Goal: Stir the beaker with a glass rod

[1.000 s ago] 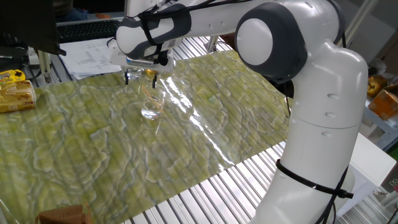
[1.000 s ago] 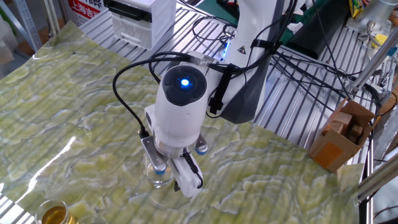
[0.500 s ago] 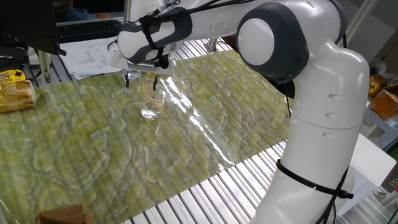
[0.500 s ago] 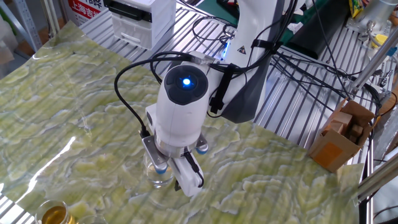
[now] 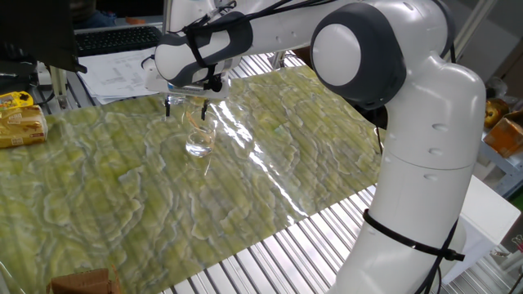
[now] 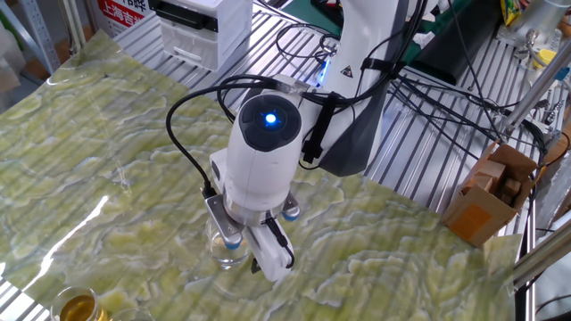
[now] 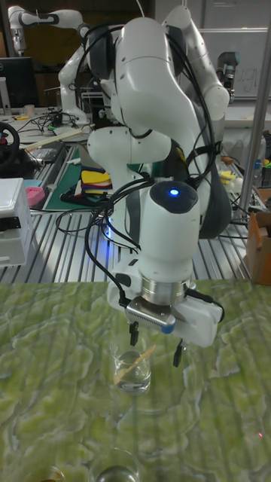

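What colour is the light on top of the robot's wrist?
Blue; the light glows on the white wrist, clearest in the other fixed view.

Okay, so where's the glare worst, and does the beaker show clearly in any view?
One fixed view: a bright glare streak crosses the mat beside the beaker. The other fixed view: the gripper hides most of it. Tall fixed view: clearest outline, no glare.
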